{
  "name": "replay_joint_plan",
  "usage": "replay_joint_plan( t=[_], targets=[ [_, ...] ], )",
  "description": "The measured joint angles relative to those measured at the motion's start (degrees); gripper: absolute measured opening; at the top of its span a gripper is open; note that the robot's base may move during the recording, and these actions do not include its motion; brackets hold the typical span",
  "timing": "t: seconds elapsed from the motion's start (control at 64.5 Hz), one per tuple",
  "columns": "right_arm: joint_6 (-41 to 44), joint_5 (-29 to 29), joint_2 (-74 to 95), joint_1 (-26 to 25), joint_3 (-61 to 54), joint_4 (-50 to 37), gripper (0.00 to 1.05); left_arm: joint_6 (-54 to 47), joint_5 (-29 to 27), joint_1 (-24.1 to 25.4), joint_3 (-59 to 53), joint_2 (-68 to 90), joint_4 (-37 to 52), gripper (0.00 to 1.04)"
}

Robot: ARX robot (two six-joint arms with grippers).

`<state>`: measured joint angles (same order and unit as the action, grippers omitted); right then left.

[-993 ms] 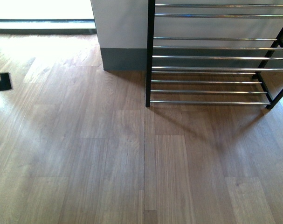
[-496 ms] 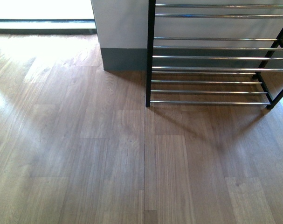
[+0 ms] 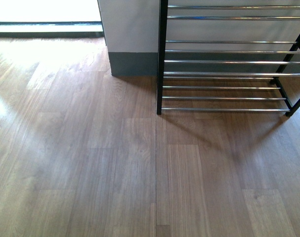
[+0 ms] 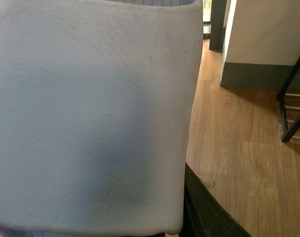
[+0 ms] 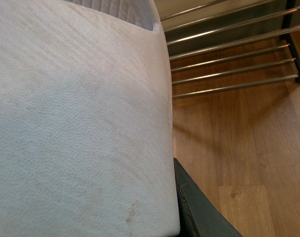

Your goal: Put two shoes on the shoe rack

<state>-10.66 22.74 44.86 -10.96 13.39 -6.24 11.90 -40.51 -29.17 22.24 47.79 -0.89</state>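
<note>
The black shoe rack [image 3: 229, 74] with chrome bars stands on the wooden floor at the upper right of the front view; no shoe shows on its visible tiers, and neither arm shows there. In the left wrist view a pale blue slide sandal [image 4: 90, 113] fills most of the picture, held by my shut left gripper, whose black finger [image 4: 204, 207] shows beside it. In the right wrist view another pale blue slide sandal [image 5: 75, 123] fills the picture, held by my shut right gripper, with one black finger [image 5: 194, 207] at its edge. The rack's bars [image 5: 229, 64] lie beyond it. The grey sneakers are out of view.
A white wall corner with a grey skirting [image 3: 132, 61] stands just left of the rack. A bright doorway with a dark sill [image 3: 46, 24] lies at the far left. The rack's black foot [image 4: 293, 113] shows in the left wrist view.
A black object at the left edge of the front view two seconds ago has gone out of view. The view has shifted slightly, so the rack sits a little further right and lower.
</note>
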Motion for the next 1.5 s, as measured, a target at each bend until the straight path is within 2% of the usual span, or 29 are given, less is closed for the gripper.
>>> replay_joint_plan(
  t=[1.505],
  targets=[
    [0.0,0.2,0.0,0.0,0.0,0.0,0.01,0.0,0.0,0.0,0.0,0.0,0.0,0.02]
  ],
)
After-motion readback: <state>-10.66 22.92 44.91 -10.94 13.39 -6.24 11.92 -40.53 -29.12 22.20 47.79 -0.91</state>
